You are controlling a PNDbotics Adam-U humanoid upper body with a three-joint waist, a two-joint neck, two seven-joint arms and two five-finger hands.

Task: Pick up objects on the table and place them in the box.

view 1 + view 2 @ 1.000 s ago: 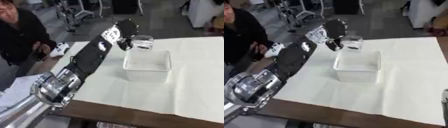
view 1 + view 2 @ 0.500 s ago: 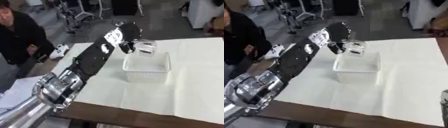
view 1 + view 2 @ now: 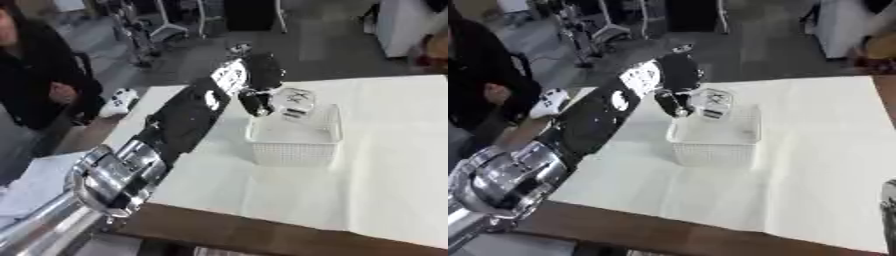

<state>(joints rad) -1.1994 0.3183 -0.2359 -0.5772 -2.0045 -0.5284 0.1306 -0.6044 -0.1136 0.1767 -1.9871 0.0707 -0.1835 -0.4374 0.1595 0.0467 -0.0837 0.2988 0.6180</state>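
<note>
Object: small clear boxy container with dark markings (image 3: 293, 101), which we are holding above the far rim of the white mesh plastic basket (image 3: 296, 142).
Left hand (image 3: 255, 96): fingers starting to open from it.
Right hand (image 3: 888, 206): only the right eye view is showing a sliver; fingers unclear.
Writing: unreadable.

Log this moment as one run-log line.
left hand: holding clear object | position: over far rim of white basket | release: starting | right hand: barely in view, lower right
</note>
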